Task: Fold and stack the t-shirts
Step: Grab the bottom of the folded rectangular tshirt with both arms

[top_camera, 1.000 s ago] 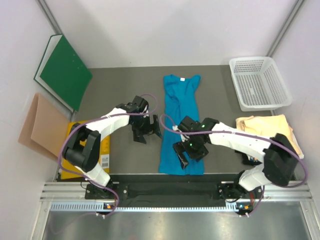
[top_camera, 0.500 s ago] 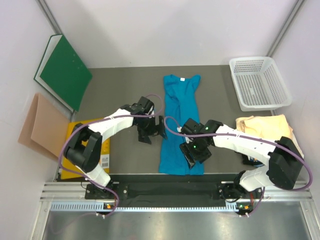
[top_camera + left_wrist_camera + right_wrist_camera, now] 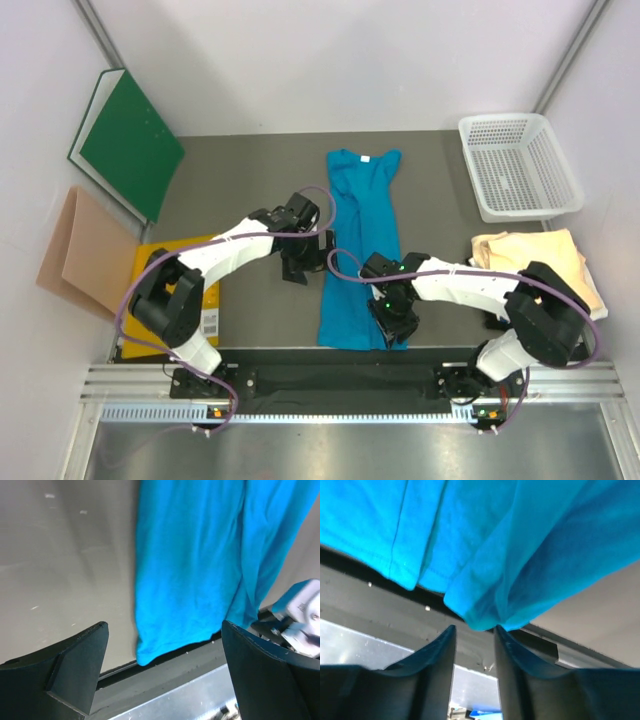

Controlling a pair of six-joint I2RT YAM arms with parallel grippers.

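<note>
The teal-blue t-shirt (image 3: pixel 360 210) lies as a long narrow strip down the middle of the table, collar at the far end. My right gripper (image 3: pixel 392 318) is at its near right corner. In the right wrist view the jaws stand narrowly apart, and the shirt's bunched hem corner (image 3: pixel 485 615) sits right at the tips of the right gripper (image 3: pixel 474 627); the gap lower down shows no cloth. My left gripper (image 3: pixel 305 258) is wide open just left of the shirt's left edge (image 3: pixel 145 605); nothing lies between its fingers (image 3: pixel 80 655). The cream-tan t-shirt (image 3: pixel 535 255) lies crumpled at the right.
A white mesh basket (image 3: pixel 520 165) stands at the back right. A green folder (image 3: pixel 130 140) and a tan-pink paper sheet (image 3: pixel 75 250) lean on the left wall. A yellow envelope (image 3: pixel 205 295) lies under the left arm. The table's front edge rail (image 3: pixel 330 355) runs just beyond the shirt's hem.
My right gripper slid toward the shirt's near right corner and its jaws narrowed a lot. My left gripper drifted right, closer to the shirt's left edge, still wide open.
</note>
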